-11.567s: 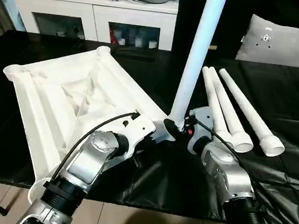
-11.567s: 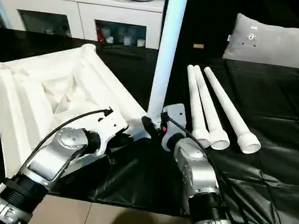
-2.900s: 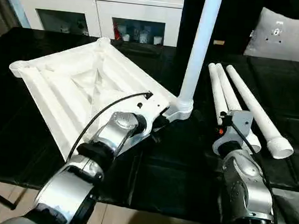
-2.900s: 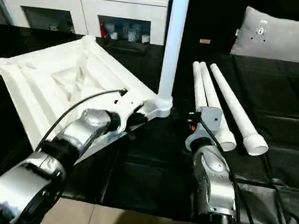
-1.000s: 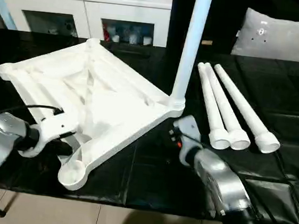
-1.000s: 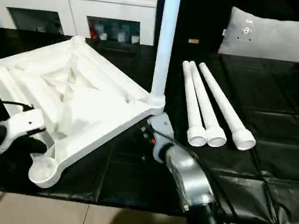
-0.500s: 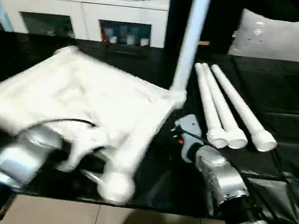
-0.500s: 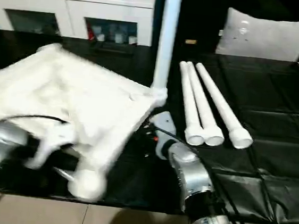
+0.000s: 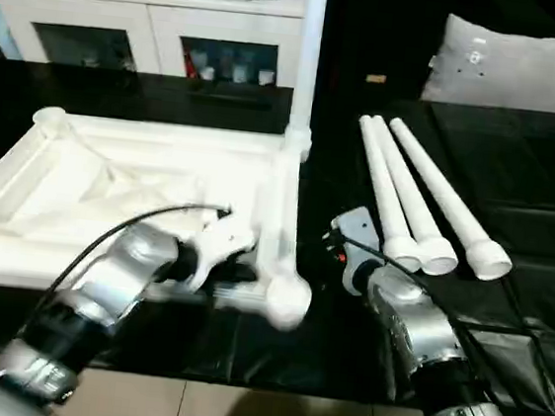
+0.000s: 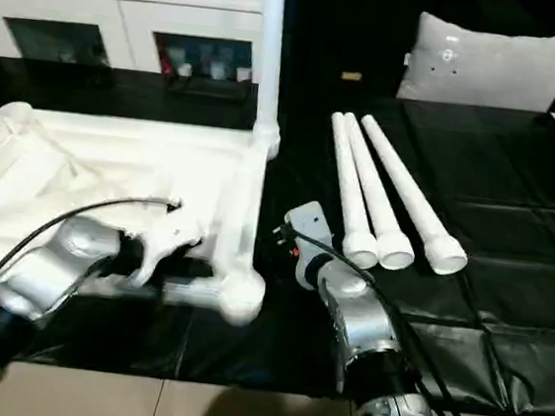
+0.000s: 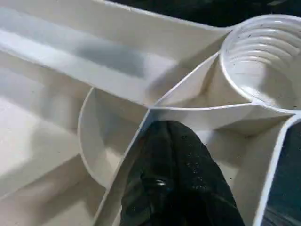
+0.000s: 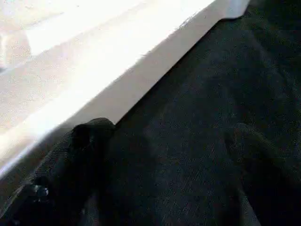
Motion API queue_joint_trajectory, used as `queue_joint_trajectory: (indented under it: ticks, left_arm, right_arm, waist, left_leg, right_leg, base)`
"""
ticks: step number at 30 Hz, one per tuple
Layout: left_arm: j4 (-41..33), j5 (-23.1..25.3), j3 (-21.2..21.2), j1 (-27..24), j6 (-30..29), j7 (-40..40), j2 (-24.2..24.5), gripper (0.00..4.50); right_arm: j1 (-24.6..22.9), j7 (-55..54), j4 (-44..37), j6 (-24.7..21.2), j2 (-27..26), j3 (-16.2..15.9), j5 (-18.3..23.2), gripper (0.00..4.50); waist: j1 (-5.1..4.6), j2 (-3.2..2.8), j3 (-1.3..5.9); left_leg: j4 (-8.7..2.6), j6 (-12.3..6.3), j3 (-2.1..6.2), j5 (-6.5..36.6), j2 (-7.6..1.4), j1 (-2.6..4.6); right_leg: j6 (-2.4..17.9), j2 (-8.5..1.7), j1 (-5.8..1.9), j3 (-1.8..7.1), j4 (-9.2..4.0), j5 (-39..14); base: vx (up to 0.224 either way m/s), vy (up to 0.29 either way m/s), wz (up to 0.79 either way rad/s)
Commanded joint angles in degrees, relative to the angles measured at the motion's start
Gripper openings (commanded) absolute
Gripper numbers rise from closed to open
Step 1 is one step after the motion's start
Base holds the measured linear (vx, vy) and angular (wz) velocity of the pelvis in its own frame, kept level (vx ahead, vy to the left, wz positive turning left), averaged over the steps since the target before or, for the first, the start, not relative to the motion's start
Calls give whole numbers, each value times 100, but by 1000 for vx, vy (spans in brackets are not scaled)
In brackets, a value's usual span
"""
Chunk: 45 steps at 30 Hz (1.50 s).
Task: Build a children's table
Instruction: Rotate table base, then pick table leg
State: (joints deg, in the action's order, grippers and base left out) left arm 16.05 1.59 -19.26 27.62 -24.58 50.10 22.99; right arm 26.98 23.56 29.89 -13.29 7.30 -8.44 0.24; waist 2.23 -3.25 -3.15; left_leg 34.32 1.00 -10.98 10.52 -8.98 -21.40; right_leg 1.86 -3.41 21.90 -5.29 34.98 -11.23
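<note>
The white plastic tabletop (image 9: pixel 109 200) lies upside down on the black-covered surface (image 9: pixel 519 174), on the robot's left side, its edges now roughly square to the surface's near edge. Its underside faces up: raised ribs cross it diagonally toward the middle, a low rim runs all round, and each visible corner ends in a round socket. The near right socket (image 11: pixel 261 61) is empty and ringed inside with thread-like ridges; the far left socket (image 9: pixel 48 119) is also open. In the far right corner one leg (image 9: pixel 308 62) stands upright, a long white tube rising out of the top of the head views. Three more loose legs (image 9: pixel 427 199) lie side by side on the surface to the right of the tabletop, well apart from it, their flared ends toward the robot. The left gripper (image 9: pixel 226 272) sits at the near edge of the tabletop beside the empty near right socket, its fingers (image 11: pixel 171 174) closed together and resting on a rib of the underside. The right gripper (image 12: pixel 164 155) hovers low over the black covering between the tabletop and the loose legs, its fingers (image 12: pixel 80 155) spread wide and holding nothing, with the tabletop's outer rim just beside one of them. A white cabinet (image 9: pixel 159 17) stands behind the surface, and a grey cushion (image 9: pixel 515 69) lies at the far right.
</note>
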Motion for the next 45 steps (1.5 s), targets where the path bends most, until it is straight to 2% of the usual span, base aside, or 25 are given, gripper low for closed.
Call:
queue_joint_trajectory:
  ticks: [1, 3, 4, 6, 7, 8, 10, 11, 12, 13, 14, 16, 19, 26, 30, 32, 34, 44, 45]
  left_arm:
    - [-89, -63, 207, 27, 68, -192, -74, 3]
    - [-147, -98, 270, 1, 87, -213, -100, 3]
    - [-215, -173, 405, -14, -57, -275, -111, 3]
    - [-321, -249, 477, -40, -144, -219, -78, 3]
    - [-518, -316, 505, -113, -159, -89, 11, 21]
    - [-707, -419, 520, -180, -203, 66, 82, 21]
    - [-818, -517, 529, -220, -232, 151, 121, 21]
    - [-867, -552, 530, -227, -241, 173, 127, 50]
    - [-1041, -639, 535, -264, -287, 286, 177, 56]
    - [-1200, -701, 534, -299, -331, 391, 234, 58]
    - [-1301, -746, 527, -311, -370, 449, 266, 60]
    - [-1541, -792, 428, -339, -476, 648, 414, 85]
    - [-1612, -809, 439, -326, -552, 611, 408, 104]
    - [-1681, -808, 392, -293, -664, 589, 456, 174]
    - [-1725, -853, 350, -284, -727, 655, 473, 189]
    - [-1721, -851, 322, -270, -740, 671, 480, 220]
    - [-1711, -839, 303, -257, -739, 669, 476, 223]
    - [-1659, -796, 252, -191, -707, 644, 488, 304]
    - [-1655, -776, 244, -185, -688, 636, 495, 306]
  right_arm:
    - [374, -489, -265, -268, 10, 263, -31, 450]
    - [499, -691, -275, -386, 36, 379, -57, 450]
    - [705, -931, -218, -692, 95, 450, -187, 450]
    - [906, -999, -131, -971, 168, 489, -244, 450]
    - [1170, -952, 27, -1278, 264, 530, -234, 450]
    - [1393, -919, 233, -1431, 339, 564, -211, 450]
    - [1537, -925, 384, -1512, 384, 589, -193, 450]
    - [1611, -912, 490, -1594, 412, 593, -185, 450]
    - [1789, -930, 775, -1726, 467, 586, -191, 450]
    - [1950, -938, 1047, -1820, 512, 574, -199, 450]
    - [2070, -953, 1239, -1893, 540, 581, -214, 450]
    - [2351, -1113, 1748, -2040, 562, 692, -226, 450]
    - [2507, -1121, 2060, -2089, 566, 783, -193, 450]
    - [2822, -971, 2755, -2195, 582, 760, -182, 450]
    - [2935, -860, 2980, -2423, 612, 744, -206, 450]
    - [2989, -727, 3091, -2578, 626, 734, -204, 450]
    - [3019, -559, 3169, -2719, 636, 732, -176, 450]
    - [3028, -16, 3299, -3076, 752, 783, -53, 450]
    - [3010, 77, 3261, -3123, 757, 756, -52, 431]
  waist:
    - [23, -8, 365]
    - [24, -10, 368]
    - [26, -15, 365]
    - [19, -31, 370]
    - [21, -17, 378]
    - [25, -6, 379]
    - [34, -18, 369]
    - [30, 26, 369]
    - [42, 45, 371]
    - [54, 16, 384]
    - [45, 51, 392]
    - [63, 40, 379]
    - [69, 64, 365]
    - [84, 54, 383]
    - [92, 48, 370]
    - [95, 47, 366]
    - [97, 47, 369]
    - [118, 49, 377]
    - [123, 49, 375]
  left_leg:
    - [-421, -22, 274, 1376, -460, 91]
    - [-407, -14, 262, 1345, -451, 105]
    - [-407, -3, 260, 1361, -451, 105]
    - [-403, 47, 256, 1366, -446, 119]
    - [-399, 30, 256, 1294, -442, 104]
    - [-397, 23, 258, 1278, -443, 100]
    - [-381, 6, 242, 1237, -435, 93]
    - [-380, -5, 228, 1230, -435, 102]
    - [-377, -27, 226, 1161, -431, 96]
    - [-372, -42, 231, 1064, -431, 94]
    - [-362, -37, 229, 1013, -438, 91]
    - [-357, -40, 228, 1005, -440, 86]
    - [-357, -17, 207, 1048, -438, 90]
    - [-351, 6, 209, 998, -440, 92]
    - [-355, 14, 207, 1067, -449, 89]
    - [-355, 25, 206, 1098, -447, 88]
    - [-350, 26, 202, 1111, -444, 87]
    - [-335, 2, 199, 1065, -450, 76]
    - [-335, -7, 200, 1077, -452, 76]
  right_leg:
    - [1067, -608, -237, 405, -479, -1467]
    - [1098, -601, -219, 404, -480, -1430]
    - [1091, -599, -215, 405, -474, -1449]
    - [1119, -585, -211, 404, -456, -1377]
    - [1147, -587, -229, 407, -441, -1241]
    - [1172, -597, -232, 406, -436, -1215]
    - [1213, -597, -230, 409, -437, -1150]
    - [1200, -588, -224, 407, -448, -1160]
    - [1198, -593, -233, 408, -439, -1144]
    - [1249, -601, -242, 403, -423, -1088]
    - [1282, -596, -243, 401, -401, -1020]
    - [1314, -605, -238, 401, -400, -1061]
    - [1222, -596, -229, 402, -411, -1194]
    - [1255, -593, -230, 391, -379, -1106]
    - [1224, -584, -228, 389, -392, -1187]
    - [1235, -579, -221, 388, -392, -1198]
    - [1237, -575, -229, 385, -391, -1200]
    - [1244, -581, -231, 377, -386, -1171]
    - [1241, -581, -230, 377, -389, -1196]
  base:
    - [0, 0, 0]
    - [0, 0, 0]
    - [0, 0, 0]
    - [0, 0, 0]
    - [0, 0, 0]
    - [0, 0, 0]
    - [0, 0, 0]
    - [0, 0, 0]
    - [0, 0, 0]
    - [0, 0, 0]
    - [0, 0, 0]
    - [0, 0, 0]
    - [0, 0, 0]
    - [0, 0, 0]
    - [0, 0, 0]
    - [0, 0, 0]
    - [0, 0, 0]
    - [0, 0, 0]
    - [0, 0, 0]
